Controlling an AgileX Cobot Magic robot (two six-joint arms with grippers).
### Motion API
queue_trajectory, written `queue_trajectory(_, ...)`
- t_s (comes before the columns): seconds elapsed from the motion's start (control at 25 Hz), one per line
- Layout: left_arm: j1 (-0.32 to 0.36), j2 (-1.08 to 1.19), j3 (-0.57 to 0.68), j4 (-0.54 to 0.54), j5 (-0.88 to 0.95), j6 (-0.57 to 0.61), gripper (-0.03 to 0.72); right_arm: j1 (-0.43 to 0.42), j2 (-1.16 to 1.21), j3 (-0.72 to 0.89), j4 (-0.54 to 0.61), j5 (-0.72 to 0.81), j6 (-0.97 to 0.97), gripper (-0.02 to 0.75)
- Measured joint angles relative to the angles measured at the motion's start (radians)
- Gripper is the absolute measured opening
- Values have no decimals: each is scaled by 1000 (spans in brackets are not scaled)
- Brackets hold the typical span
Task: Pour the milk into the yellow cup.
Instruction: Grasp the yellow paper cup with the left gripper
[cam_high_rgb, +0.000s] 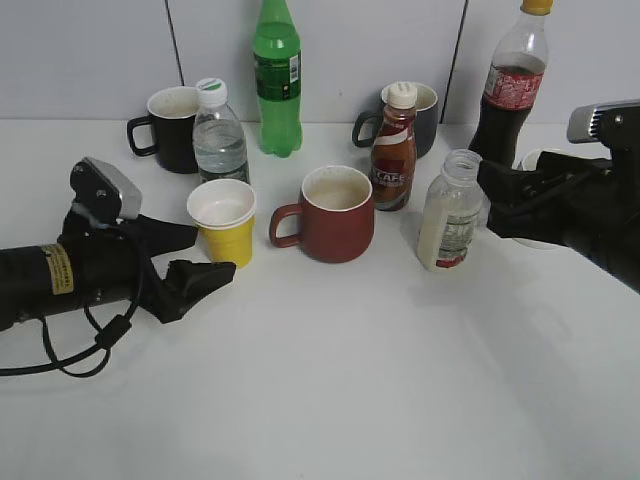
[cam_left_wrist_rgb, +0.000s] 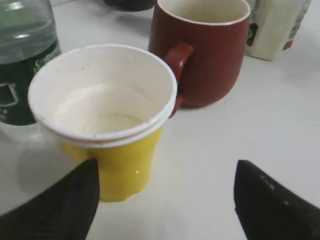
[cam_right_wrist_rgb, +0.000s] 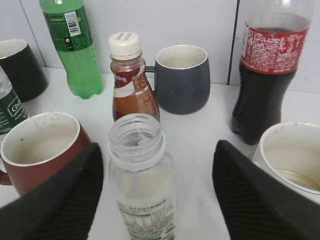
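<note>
1. Exterior view shows the white counter (cam_high_rgb: 330, 400) carrying many bottles and mugs; the step in hand looks like the approach to grasp, with nothing lifted yet.
2. The right hand (cam_high_rgb: 487, 200) is spread wide, its black fingers either side of the small clear wide-mouthed plastic bottle of milk (cam_high_rgb: 449, 212), which stands capless on the counter right of the reddish-brown handled mug (cam_high_rgb: 335, 213). The right wrist view confirms the fingers stand apart from the bottle (cam_right_wrist_rgb: 142, 180). The next move likely calls for the left hand to move on to the yellow cup while this one stays still.
3. The left hand (cam_high_rgb: 200, 252) is also open and empty, one finger just beside the small tapered yellow cup with white rim (cam_high_rgb: 224, 220); whether it touches is unclear.
4. The left wrist view shows the cup (cam_left_wrist_rgb: 107, 120) with a pale, blurred bottom; whether milk lies in it cannot be told.
5. The bottle's label text is too small to read.
</note>
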Motion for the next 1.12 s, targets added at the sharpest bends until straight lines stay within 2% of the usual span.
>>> queue_trajectory(0.6, 0, 167, -161, 0, -34, 24, 641, 0, 0, 0, 0, -1, -1, 515)
queue_trajectory(1.12, 0, 287, -265, 8, -179, 26, 641, 0, 0, 0, 0, -1, -17, 514)
